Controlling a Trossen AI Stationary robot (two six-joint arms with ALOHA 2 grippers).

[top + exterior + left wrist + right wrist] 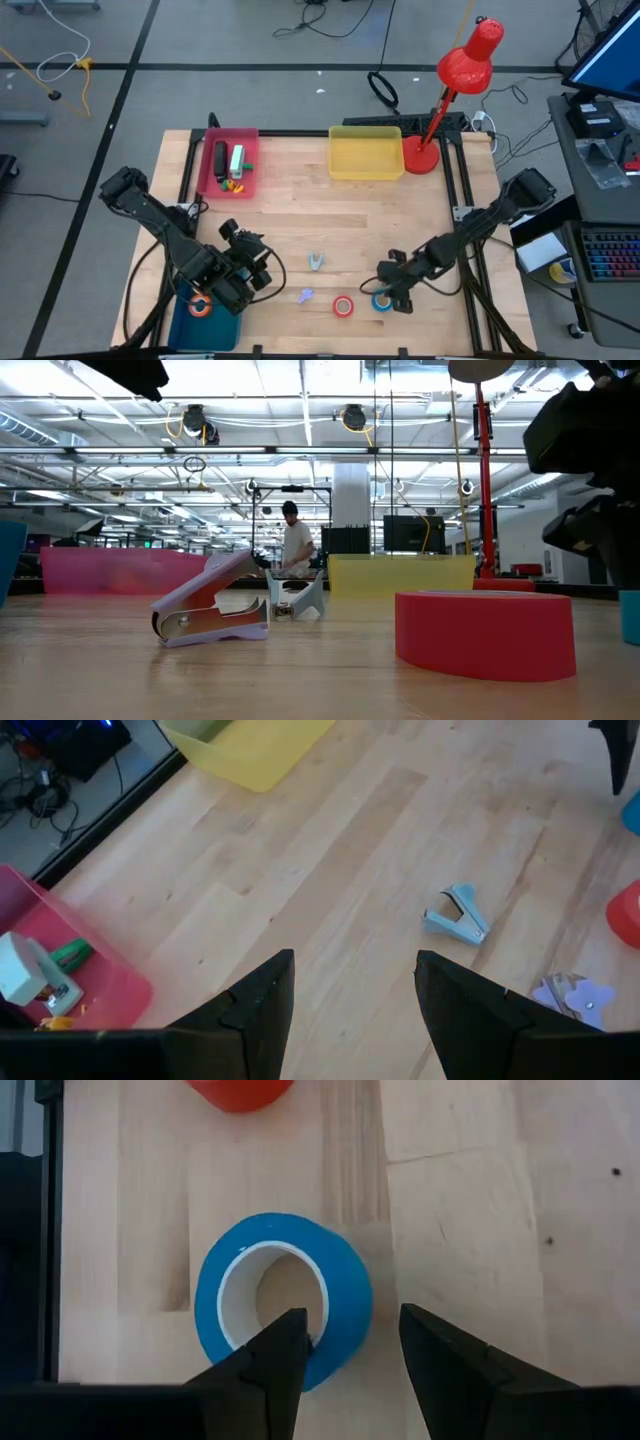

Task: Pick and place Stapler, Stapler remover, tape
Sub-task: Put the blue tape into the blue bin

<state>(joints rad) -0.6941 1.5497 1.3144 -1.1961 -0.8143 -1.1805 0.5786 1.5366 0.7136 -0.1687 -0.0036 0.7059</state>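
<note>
Right gripper (345, 1355): we log its jaws parted, one finger inside the blue tape (283, 1296) core, one outside, wall not yet pinched. Left gripper (352, 990): jaws spread, empty, high over the bare table. Red tape (344, 306) at nine o'clock of blue. Stapler removers (316, 262) and (306, 296) further left. Pink tray (210, 182) at eleven, yellow tray (366, 154) at twelve.

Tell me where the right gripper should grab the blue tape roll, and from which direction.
Come straight down and pinch the ring wall of the blue tape, one finger in the white core, one outside. It lies flat, hole up, and the open right gripper already straddles one wall.
</note>
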